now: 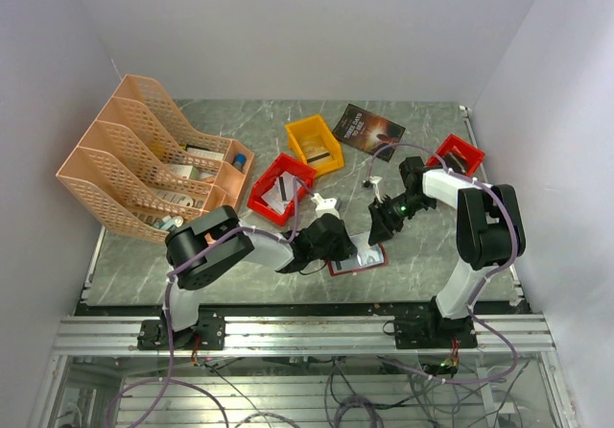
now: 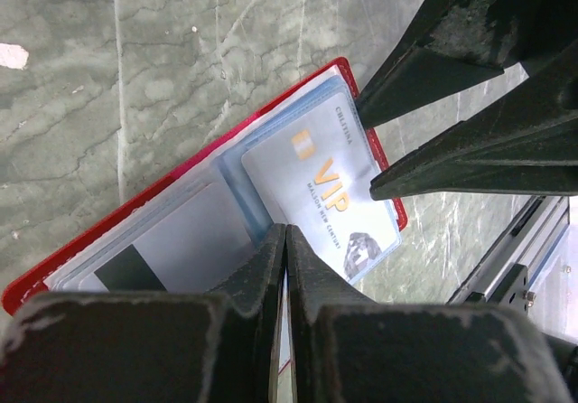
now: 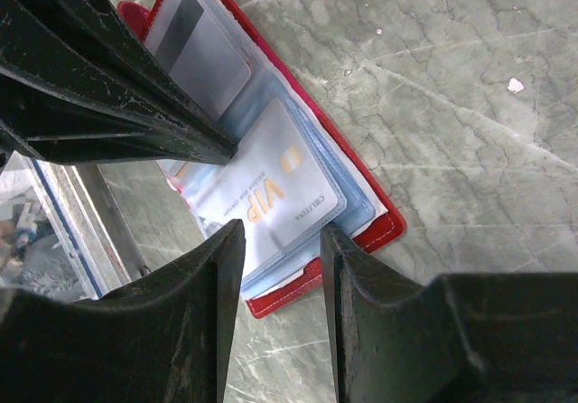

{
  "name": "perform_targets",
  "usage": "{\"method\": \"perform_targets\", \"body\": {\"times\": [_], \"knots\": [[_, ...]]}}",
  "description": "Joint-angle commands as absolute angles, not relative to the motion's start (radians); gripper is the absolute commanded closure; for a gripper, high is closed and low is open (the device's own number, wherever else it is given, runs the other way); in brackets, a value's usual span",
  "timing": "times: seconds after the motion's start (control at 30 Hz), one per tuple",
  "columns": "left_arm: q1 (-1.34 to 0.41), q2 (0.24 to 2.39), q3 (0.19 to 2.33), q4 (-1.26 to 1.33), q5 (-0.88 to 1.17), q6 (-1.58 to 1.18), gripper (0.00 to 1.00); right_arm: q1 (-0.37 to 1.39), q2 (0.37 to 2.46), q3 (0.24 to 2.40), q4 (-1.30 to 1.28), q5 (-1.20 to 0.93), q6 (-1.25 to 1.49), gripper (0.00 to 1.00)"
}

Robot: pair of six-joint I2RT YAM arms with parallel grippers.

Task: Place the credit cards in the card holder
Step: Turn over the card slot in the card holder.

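Table [image 1: 432, 246]: bare marble in the middle and at the front-left. The orange file rack [image 1: 144, 169] fills the far-left. Two red bins [image 1: 280, 190] [image 1: 457, 153], a yellow bin [image 1: 314, 145] and a dark booklet [image 1: 368, 129] sit across the back.

Card holder [image 1: 357, 260] lies open and flat near the front edge, close to the rail, between both arms.

Left gripper [image 2: 285, 236]: jaws pinched nearly together over the holder's middle. Can't tell if a sleeve is caught.

Right gripper [image 3: 282, 231]: jaws partway apart, tips at the VIP card [image 2: 330, 200], which sits in the right-hand pocket. A striped card [image 2: 172, 240] is in the other pocket.
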State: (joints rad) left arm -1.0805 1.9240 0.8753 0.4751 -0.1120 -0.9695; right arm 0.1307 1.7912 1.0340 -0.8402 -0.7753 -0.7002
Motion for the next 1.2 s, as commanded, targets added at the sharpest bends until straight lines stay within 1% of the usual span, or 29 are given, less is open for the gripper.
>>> {"method": "perform_targets", "body": {"times": [0.0,0.23,0.43,0.7,0.97,1.07,1.17], "knots": [[-1.075,1.939,0.841,0.466,-0.100,-0.972,0.87,0.124,1.803,1.055,-0.863,-0.810,-0.731,0.61],[-1.074,1.919,0.834,0.484,-0.094,-0.963,0.87,0.124,1.797,1.068,-0.908,-0.864,-0.783,0.65],[-1.074,1.883,0.825,0.496,-0.094,-0.953,0.85,0.126,1.781,1.074,-0.940,-0.906,-0.824,0.66],[-1.073,1.774,0.766,0.544,-0.099,-0.954,0.77,0.137,1.790,1.095,-0.995,-0.974,-0.883,0.66],[-1.064,1.699,0.687,0.562,-0.108,-0.989,0.73,0.171,1.803,1.113,-1.045,-1.024,-0.933,0.66],[-1.056,1.662,0.648,0.577,-0.111,-1.018,0.70,0.191,1.807,1.117,-1.056,-1.035,-0.946,0.65],[-1.043,1.644,0.608,0.605,-0.105,-1.045,0.70,0.236,1.820,1.122,-1.071,-1.048,-0.965,0.62]]}}
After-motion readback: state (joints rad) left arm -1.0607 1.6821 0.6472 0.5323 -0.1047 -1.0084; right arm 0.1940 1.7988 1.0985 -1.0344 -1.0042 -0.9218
